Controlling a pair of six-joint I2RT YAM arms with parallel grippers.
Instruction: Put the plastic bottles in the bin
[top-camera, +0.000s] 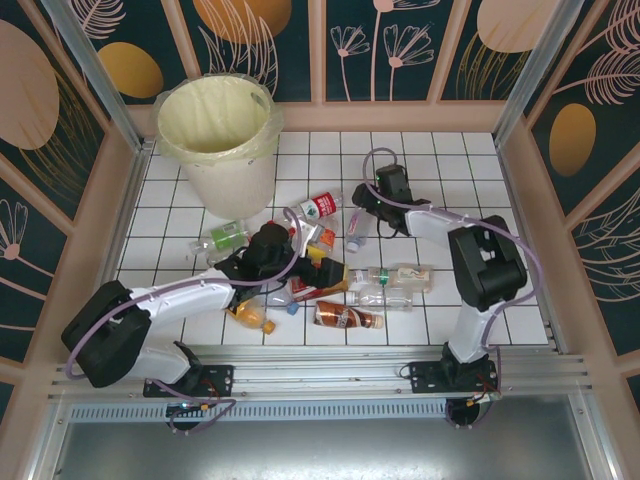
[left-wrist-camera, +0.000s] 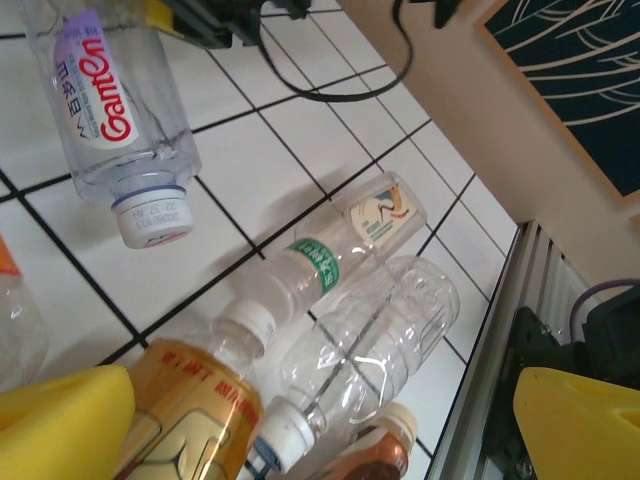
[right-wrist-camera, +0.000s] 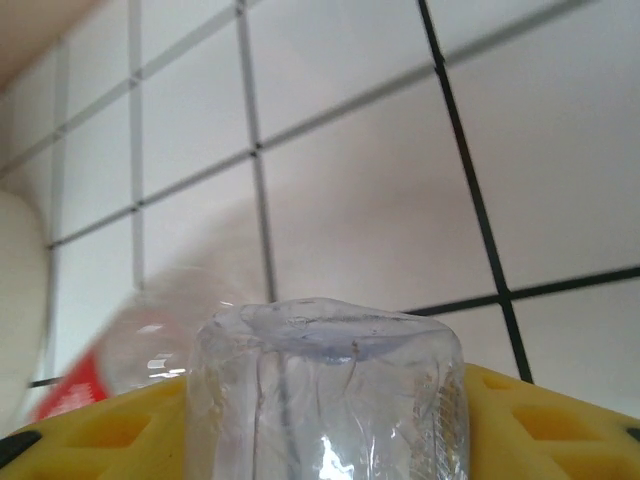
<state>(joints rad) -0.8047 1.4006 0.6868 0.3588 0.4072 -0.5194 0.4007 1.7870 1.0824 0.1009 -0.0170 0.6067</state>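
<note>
The right gripper (right-wrist-camera: 322, 385) has its yellow fingers (right-wrist-camera: 540, 425) on both flanks of a clear bottle (right-wrist-camera: 320, 430), whose base faces the wrist camera, and holds it up off the table. Just beyond it, on the white tiled table (right-wrist-camera: 380, 180), lies a blurred red-label bottle (right-wrist-camera: 100, 375). From above, we see this gripper at the far side of the bottle heap, with the bin (top-camera: 232, 185) well apart to its left, standing upright near the table's far left corner. The left gripper (left-wrist-camera: 325, 400) is spread wide and grips nothing, its fingers at the two lower corners of the wrist view. Between them lie a gold bottle (left-wrist-camera: 190, 410), a bare bottle (left-wrist-camera: 370, 340) and a brown bottle (left-wrist-camera: 385, 455), packed side by side. Just beyond, a green-label bottle (left-wrist-camera: 335, 255) lies beside the bare one. Farther off, apart from these, a Ganten bottle (left-wrist-camera: 110, 110) is held up by the right gripper, with its white cap nearer the left gripper. To the right of the bottles runs a metal rail (left-wrist-camera: 500, 330). Every bottle we see but the Ganten one lies on the table.
</note>
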